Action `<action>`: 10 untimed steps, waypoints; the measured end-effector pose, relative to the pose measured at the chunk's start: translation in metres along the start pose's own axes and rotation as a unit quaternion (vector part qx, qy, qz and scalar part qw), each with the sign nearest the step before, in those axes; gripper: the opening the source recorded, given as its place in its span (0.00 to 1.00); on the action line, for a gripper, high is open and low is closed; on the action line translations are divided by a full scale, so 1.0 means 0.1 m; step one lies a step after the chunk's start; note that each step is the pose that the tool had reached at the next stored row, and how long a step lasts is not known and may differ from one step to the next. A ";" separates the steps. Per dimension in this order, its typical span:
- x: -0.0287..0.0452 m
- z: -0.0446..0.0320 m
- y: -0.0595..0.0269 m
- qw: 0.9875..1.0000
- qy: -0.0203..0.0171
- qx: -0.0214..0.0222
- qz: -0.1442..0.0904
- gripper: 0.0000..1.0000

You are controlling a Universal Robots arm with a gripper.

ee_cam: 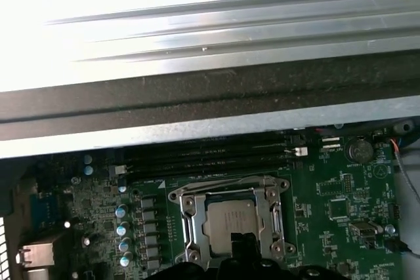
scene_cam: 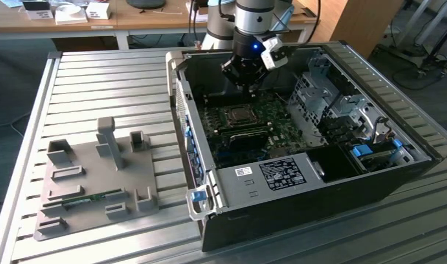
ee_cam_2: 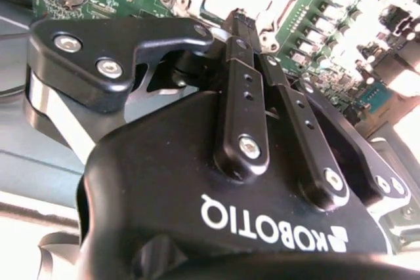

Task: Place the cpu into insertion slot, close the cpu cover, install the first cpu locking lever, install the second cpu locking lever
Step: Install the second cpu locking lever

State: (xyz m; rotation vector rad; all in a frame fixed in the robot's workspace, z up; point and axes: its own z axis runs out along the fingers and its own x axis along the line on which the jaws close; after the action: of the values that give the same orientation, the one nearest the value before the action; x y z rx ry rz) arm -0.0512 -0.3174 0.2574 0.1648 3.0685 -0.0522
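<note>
Upside-down white lettering [ee_cam_2: 262, 226] on claw [ee_cam_2: 244, 23]; white sticker [scene_cam: 282, 171] print illegible.

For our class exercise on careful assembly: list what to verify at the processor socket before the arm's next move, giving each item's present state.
1. Small square silvery-topped cpu lies in the silver-rimmed insertion slot: ok.
2. Silvery windowed metal cpu cover lies flat around the chip: ok.
3. Locking levers latched down: cannot tell.
4. Black gripper shut and holding nothing, poised just over the socket's edge: ok.
5. Black computer case lies open on its side, with the arm reaching in free of its walls: ok.
</note>
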 end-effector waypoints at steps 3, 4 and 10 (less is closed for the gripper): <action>-0.002 -0.015 -0.004 1.000 0.000 -0.003 0.000 0.11; -0.002 -0.016 -0.006 1.000 0.001 -0.004 0.000 0.11; -0.005 -0.015 -0.031 1.000 0.003 -0.022 0.001 0.11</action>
State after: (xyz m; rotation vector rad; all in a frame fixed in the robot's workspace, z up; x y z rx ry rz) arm -0.0512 -0.3205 0.2590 0.1671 3.0717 0.0145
